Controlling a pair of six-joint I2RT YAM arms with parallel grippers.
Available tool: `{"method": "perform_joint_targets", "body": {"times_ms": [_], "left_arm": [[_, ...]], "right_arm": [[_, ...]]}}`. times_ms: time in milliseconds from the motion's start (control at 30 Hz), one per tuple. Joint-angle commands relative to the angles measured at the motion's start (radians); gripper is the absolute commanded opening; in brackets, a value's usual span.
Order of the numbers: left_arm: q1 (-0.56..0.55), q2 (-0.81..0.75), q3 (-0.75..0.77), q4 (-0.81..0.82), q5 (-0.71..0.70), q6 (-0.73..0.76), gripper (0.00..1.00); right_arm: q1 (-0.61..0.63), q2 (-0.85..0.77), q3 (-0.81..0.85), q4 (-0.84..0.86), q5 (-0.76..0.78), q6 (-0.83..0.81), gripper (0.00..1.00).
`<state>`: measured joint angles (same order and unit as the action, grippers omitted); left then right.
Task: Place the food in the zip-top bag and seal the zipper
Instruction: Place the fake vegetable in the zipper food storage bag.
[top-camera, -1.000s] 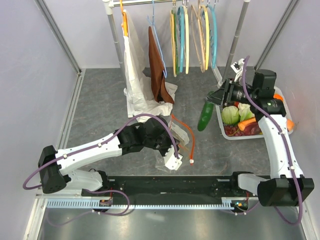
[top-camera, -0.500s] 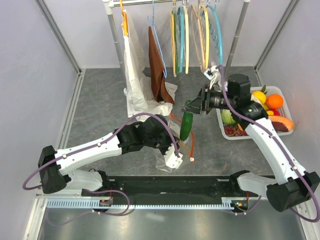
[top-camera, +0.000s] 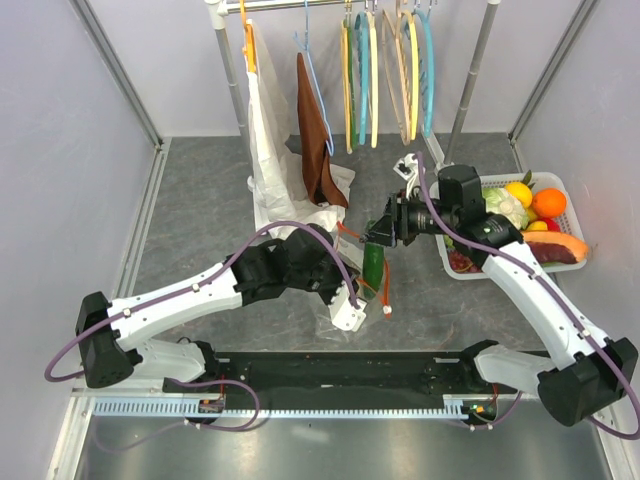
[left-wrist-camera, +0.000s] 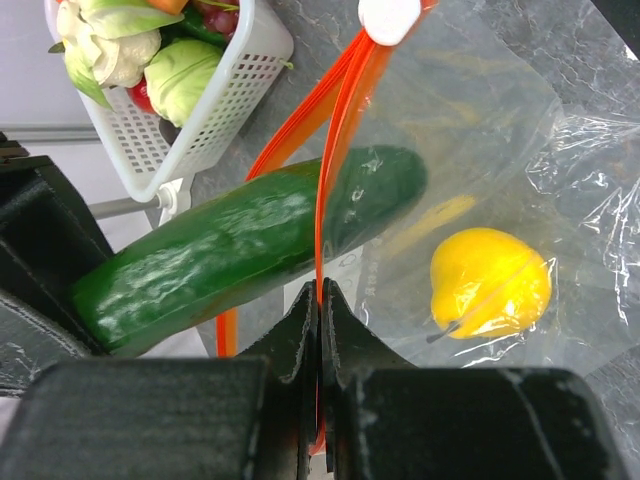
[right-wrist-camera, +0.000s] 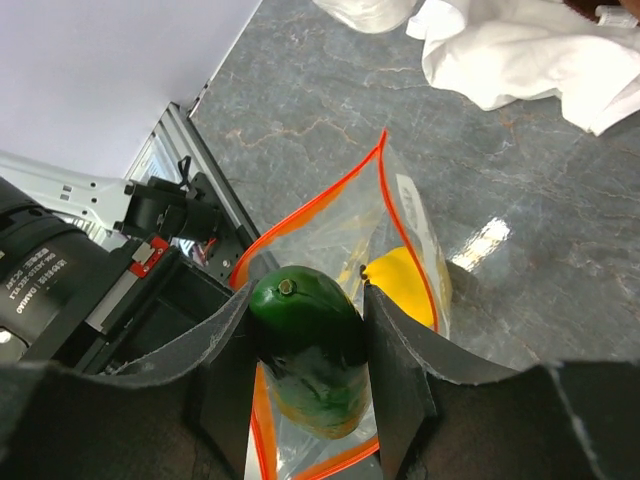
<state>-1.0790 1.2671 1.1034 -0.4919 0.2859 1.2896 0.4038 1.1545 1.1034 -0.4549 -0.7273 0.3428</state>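
Pinching the orange-red zipper (left-wrist-camera: 335, 130) of the zip-top bag (left-wrist-camera: 540, 130) in the left gripper (left-wrist-camera: 320, 290), jaws fully closed on the strip. Gripping the dark green cucumber (left-wrist-camera: 240, 250) near its stem end in the right gripper (right-wrist-camera: 307, 300), jaws partway apart around its thickness, far end past the zipper and behind the clear film. Inside the bag, near the cucumber's tip: the yellow fruit (left-wrist-camera: 490, 283). Well apart, in the white basket (top-camera: 555, 178) at the right of the bench (top-camera: 200, 210): the orange (top-camera: 548, 202). On the black wrist housing of the left arm beside the bag, small white lettering, not surely readable; on the bag film, faint print, unreadable.
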Motion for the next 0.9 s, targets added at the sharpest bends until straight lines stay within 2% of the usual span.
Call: {"method": "perform_joint_targets", "body": {"times_ms": [0,100,133,167,233,267,400,500,600,700,733,800,833,867], "left_arm": [[0.007,-0.002,0.055,0.018,-0.01,-0.012,0.02],[0.008,-0.002,0.062,0.019,-0.013,-0.013,0.02],[0.01,-0.002,0.064,0.019,-0.014,-0.01,0.02],[0.011,-0.002,0.065,0.019,-0.016,-0.01,0.02],[0.013,-0.005,0.067,0.018,-0.014,-0.007,0.02],[0.013,-0.006,0.067,0.018,-0.017,-0.006,0.02],[0.013,-0.008,0.069,0.013,-0.016,0.004,0.02],[0.013,-0.012,0.07,0.009,-0.014,0.005,0.02],[0.011,-0.018,0.065,-0.001,-0.005,0.004,0.02],[0.011,-0.026,0.043,-0.002,0.001,0.005,0.02],[0.011,-0.028,0.036,-0.002,0.002,0.005,0.02],[0.01,-0.031,0.026,-0.002,0.009,0.005,0.02],[0.011,-0.031,0.024,-0.002,0.01,0.005,0.02],[0.01,-0.031,0.021,-0.001,0.01,0.005,0.02]], "right_arm": [[0.036,-0.047,-0.022,-0.001,-0.012,-0.007,0.31],[0.049,-0.056,-0.033,-0.013,-0.018,-0.008,0.41],[0.049,-0.058,-0.028,-0.018,-0.021,-0.01,0.47],[0.049,-0.056,-0.022,-0.027,-0.03,-0.011,0.6],[0.049,-0.055,-0.008,-0.034,-0.035,-0.014,0.66],[0.05,-0.055,-0.002,-0.039,-0.035,-0.019,0.76],[0.049,-0.044,0.033,-0.047,-0.017,-0.033,0.82],[0.047,-0.029,0.105,-0.079,0.017,-0.066,0.82],[-0.005,-0.01,0.241,-0.131,0.051,-0.103,0.85],[-0.155,0.016,0.369,-0.206,-0.001,-0.125,0.85],[-0.268,0.022,0.395,-0.229,-0.068,-0.142,0.85],[-0.394,0.03,0.453,-0.303,-0.165,-0.171,0.85],[-0.522,0.025,0.463,-0.358,-0.269,-0.204,0.85],[-0.58,0.022,0.467,-0.384,-0.323,-0.22,0.85]]}}
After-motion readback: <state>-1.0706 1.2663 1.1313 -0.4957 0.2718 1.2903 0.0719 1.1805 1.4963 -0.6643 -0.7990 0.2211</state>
